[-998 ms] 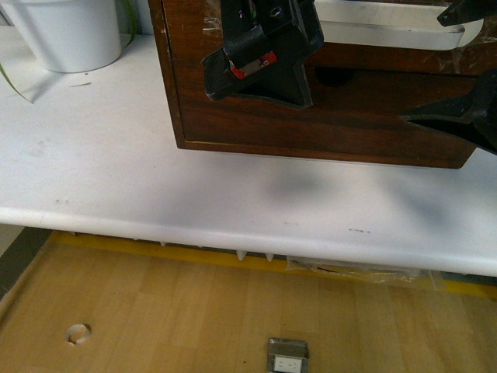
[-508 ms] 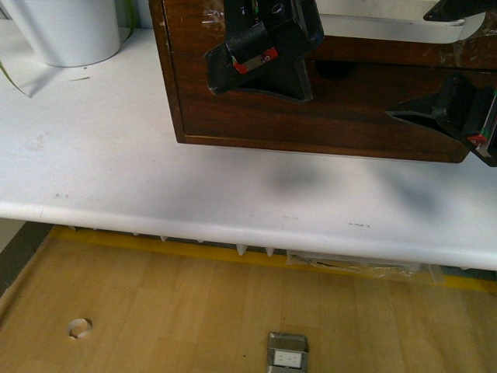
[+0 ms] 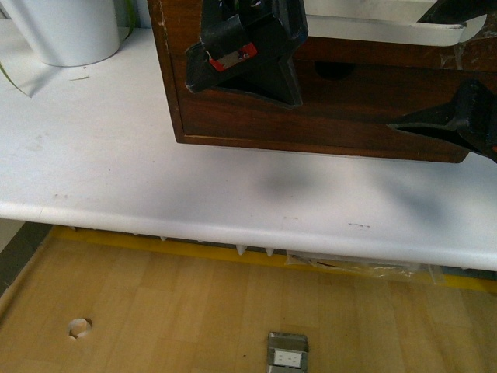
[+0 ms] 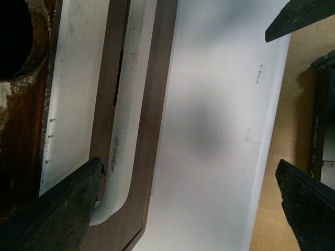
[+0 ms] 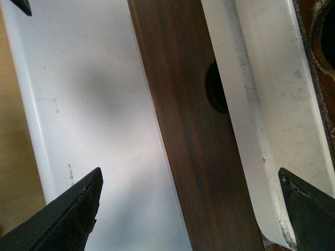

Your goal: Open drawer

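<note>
Two-handed approach to the drawer [image 3: 373,50], which is set high in a cabinet [image 3: 233,116] on the white surface [image 3: 116,171]. The left hand [image 4: 188,163] and right hand [image 5: 189,172] are spread wide, and nothing is held. If the white handle [image 5: 261,104] is hooked near its rounded end, a slip is likely, and the unbraced cabinet may be dragged. Finger spread is shown in the wrist views, and the cabinet's footing in the front view.

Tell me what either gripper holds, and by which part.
Nothing held: left gripper and right gripper both stand open, jaws spread wide before the drawer handle.
</note>
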Controlling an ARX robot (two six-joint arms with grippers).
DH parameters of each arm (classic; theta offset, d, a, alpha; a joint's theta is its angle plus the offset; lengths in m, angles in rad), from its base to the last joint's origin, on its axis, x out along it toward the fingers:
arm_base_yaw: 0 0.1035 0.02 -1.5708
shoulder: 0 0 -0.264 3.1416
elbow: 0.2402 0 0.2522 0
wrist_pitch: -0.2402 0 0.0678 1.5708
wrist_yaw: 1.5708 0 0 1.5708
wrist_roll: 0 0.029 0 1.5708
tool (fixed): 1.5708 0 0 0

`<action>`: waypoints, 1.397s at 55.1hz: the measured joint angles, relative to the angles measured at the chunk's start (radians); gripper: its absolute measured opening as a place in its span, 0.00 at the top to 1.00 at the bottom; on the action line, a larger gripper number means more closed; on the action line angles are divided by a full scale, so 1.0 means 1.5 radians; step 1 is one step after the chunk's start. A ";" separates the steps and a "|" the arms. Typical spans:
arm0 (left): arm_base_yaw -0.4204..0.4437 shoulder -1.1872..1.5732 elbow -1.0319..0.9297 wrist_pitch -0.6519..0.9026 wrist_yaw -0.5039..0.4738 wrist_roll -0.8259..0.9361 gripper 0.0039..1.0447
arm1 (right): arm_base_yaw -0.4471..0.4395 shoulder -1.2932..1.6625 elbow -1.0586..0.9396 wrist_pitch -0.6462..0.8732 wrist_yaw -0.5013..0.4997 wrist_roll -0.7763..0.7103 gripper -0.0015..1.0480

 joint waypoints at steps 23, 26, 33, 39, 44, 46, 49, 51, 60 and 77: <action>-0.024 -0.065 -0.074 -0.015 -0.012 0.024 0.06 | 0.013 -0.079 -0.043 -0.082 -0.021 -0.062 0.08; -0.030 -0.077 -0.088 -0.016 -0.017 0.026 0.06 | 0.017 -0.093 -0.055 -0.083 -0.022 -0.065 0.08; -0.039 -0.101 -0.113 -0.023 -0.022 0.033 0.06 | 0.024 -0.125 -0.079 -0.087 -0.035 -0.065 0.08; -0.046 -0.117 -0.131 -0.025 -0.029 0.037 0.06 | 0.030 -0.150 -0.095 -0.093 -0.043 -0.069 0.08; -0.050 -0.127 -0.143 -0.017 -0.031 0.038 0.06 | 0.034 -0.171 -0.107 -0.092 -0.054 -0.068 0.09; -0.050 -0.130 -0.149 -0.009 -0.032 0.037 0.06 | 0.034 -0.178 -0.112 -0.090 -0.058 -0.066 0.09; -0.051 -0.136 -0.161 0.014 -0.035 0.033 0.06 | 0.034 -0.186 -0.117 -0.088 -0.066 -0.061 0.09; -0.052 -0.141 -0.170 0.031 -0.036 0.027 0.06 | 0.033 -0.191 -0.122 -0.087 -0.075 -0.056 0.09; -0.054 -0.168 -0.212 0.130 -0.044 -0.005 0.06 | 0.003 -0.224 -0.145 -0.077 -0.125 -0.034 0.09; -0.042 -0.314 -0.334 0.331 -0.051 -0.128 0.06 | -0.135 -0.350 -0.216 -0.006 -0.232 0.043 0.09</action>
